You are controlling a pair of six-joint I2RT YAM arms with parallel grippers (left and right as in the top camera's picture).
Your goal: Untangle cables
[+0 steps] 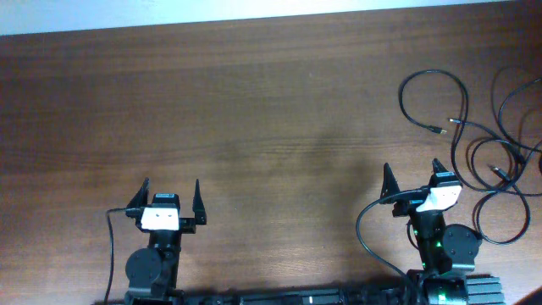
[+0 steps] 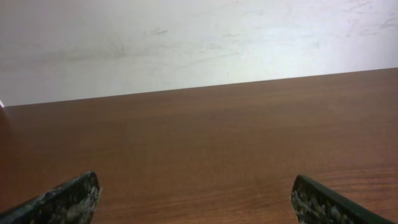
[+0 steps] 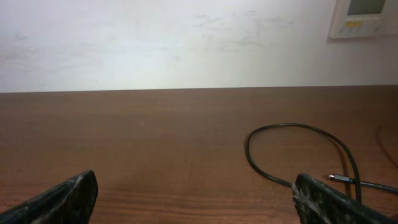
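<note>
The cables (image 1: pixel 434 72) are thin black cords lying in loose overlapping loops at the table's right side. Two small metallic-tipped plugs (image 1: pixel 438 131) lie close together inside that spread, and the cords cross most densely further right (image 1: pixel 495 165). My right gripper (image 1: pixel 412 167) stands open just left of the loops, with nothing between its fingers. In the right wrist view one cable loop (image 3: pixel 292 126) and a plug (image 3: pixel 336 178) lie ahead of the right finger (image 3: pixel 323 202); the gripper (image 3: pixel 196 178) is empty. My left gripper (image 1: pixel 169 186) is open far to the left, over bare wood (image 2: pixel 196 179).
The brown wooden table (image 1: pixel 254 102) ends at a pale wall along its far edge. A white wall panel (image 3: pixel 367 18) hangs at the upper right. Thicker black wires fixed to the arms curve beside the right base (image 1: pixel 362 233) and the left base (image 1: pixel 110 246).
</note>
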